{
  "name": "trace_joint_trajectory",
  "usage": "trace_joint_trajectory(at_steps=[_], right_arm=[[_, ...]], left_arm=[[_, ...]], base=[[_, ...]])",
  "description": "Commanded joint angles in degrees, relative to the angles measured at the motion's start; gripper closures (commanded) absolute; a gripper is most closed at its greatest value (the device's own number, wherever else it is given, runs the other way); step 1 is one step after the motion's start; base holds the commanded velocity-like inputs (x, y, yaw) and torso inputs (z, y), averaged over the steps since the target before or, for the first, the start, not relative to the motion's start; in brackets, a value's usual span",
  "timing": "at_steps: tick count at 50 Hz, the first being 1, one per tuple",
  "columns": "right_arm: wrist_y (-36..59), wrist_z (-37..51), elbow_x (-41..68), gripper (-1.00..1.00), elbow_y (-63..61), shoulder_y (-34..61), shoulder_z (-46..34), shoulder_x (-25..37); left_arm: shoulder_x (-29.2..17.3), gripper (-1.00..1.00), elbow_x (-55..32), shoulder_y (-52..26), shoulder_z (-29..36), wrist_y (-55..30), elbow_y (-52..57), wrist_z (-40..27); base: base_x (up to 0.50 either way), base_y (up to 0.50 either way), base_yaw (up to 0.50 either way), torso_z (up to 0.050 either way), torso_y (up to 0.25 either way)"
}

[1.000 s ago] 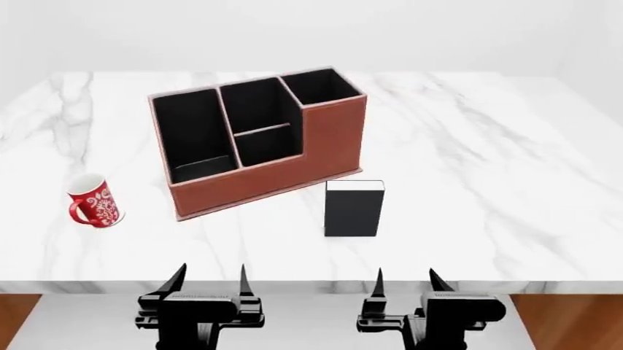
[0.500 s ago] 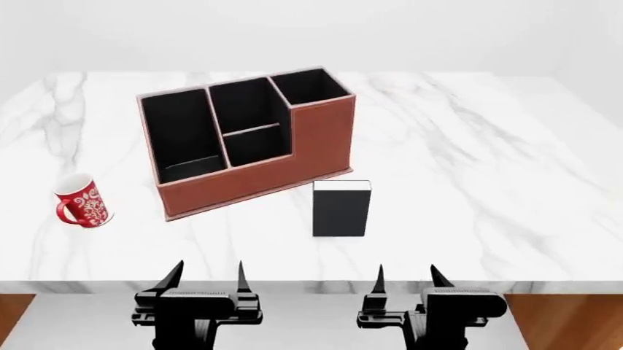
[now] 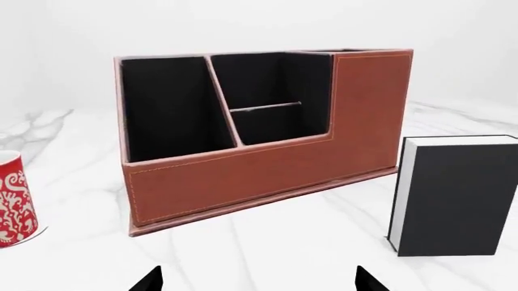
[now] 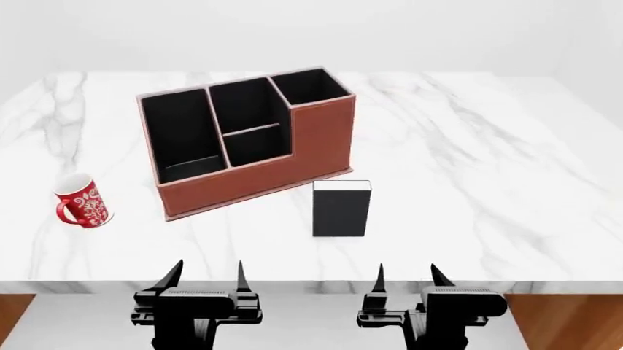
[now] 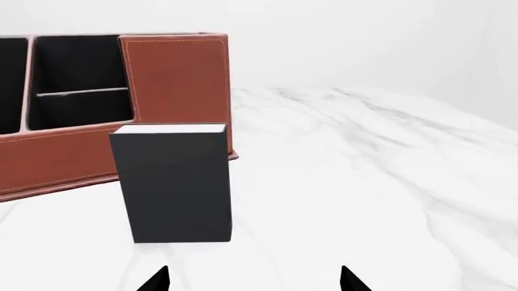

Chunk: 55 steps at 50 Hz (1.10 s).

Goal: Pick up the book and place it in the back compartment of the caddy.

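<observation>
You have one small black hardcover book (image 4: 341,210) with white page edges standing upright on the white marble table (image 4: 486,182), just in front of the taller end of the one reddish-brown leather-look caddy (image 4: 255,184), near it but apart. Its cover is plain; you can read no title or lettering on it. The caddy's black-lined compartments show nothing inside them from your head view. One red mug (image 4: 82,201) with a white pattern stands well off to the caddy's left; the pattern is ornament, not readable text. Your left gripper (image 4: 204,275) and right gripper (image 4: 407,278) both hover at the table's near edge with fingers spread apart, holding nothing, and the book stands beyond your right one.
</observation>
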Motion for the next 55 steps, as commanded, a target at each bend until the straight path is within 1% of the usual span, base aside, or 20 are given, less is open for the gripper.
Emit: trace_joint_trajectory(at_steps=[1, 18, 19, 20, 21, 22, 23, 55], right_arm=[[-0.07, 0.51, 0.45, -1.0, 0.0, 0.08, -0.5, 0.43], [-0.23, 1.15, 1.03, -1.0, 0.05, 0.18, -1.15, 0.98], [8.36, 3.56, 7.59, -1.0, -8.54, 8.78, 1.23, 5.58], [16.96, 5.51, 11.25, -1.0, -17.14, 17.37, 3.76, 6.86], [25.55, 5.62, 11.47, -1.0, -25.73, 19.81, 3.84, 6.88], [34.14, 5.67, 11.38, -1.0, -27.15, 19.86, 3.75, 6.89], [36.65, 5.72, 11.34, -1.0, -27.12, 19.9, 3.71, 6.91], [36.02, 6.37, 11.95, -1.0, -26.43, 20.16, 3.19, 7.33]], left_arm=[[-0.42, -1.0, -0.42, -0.06, 0.49, 0.03, 0.03, -0.49], [-0.96, -1.0, -0.96, -0.16, 1.13, 0.15, -0.01, -1.12], [-6.28, -1.0, -6.26, -8.64, -0.58, -8.45, 8.59, -2.87], [-8.66, -1.0, -8.34, -16.47, -3.54, -17.04, 17.18, -3.91], [-8.73, -1.0, -8.37, -16.6, -3.52, -25.64, 25.78, -4.02], [-8.76, -1.0, -8.37, -16.58, -3.5, -34.23, 30.73, -4.04], [-8.77, -1.0, -8.4, -16.57, -3.51, -39.6, 30.72, -4.06], [-9.36, -1.0, -8.81, -16.56, -3.29, -38.95, 30.43, -4.66]], base=[[0.0, 0.0, 0.0, 0.0, 0.0], [0.0, 0.0, 0.0, 0.0, 0.0], [0.0, 0.0, 0.0, 0.0, 0.0], [0.5, 0.0, 0.0, 0.0, 0.0], [0.5, 0.0, 0.0, 0.0, 0.0], [0.5, 0.0, 0.0, 0.0, 0.0], [0.5, 0.0, 0.0, 0.0, 0.0], [0.5, 0.0, 0.0, 0.0, 0.0]])
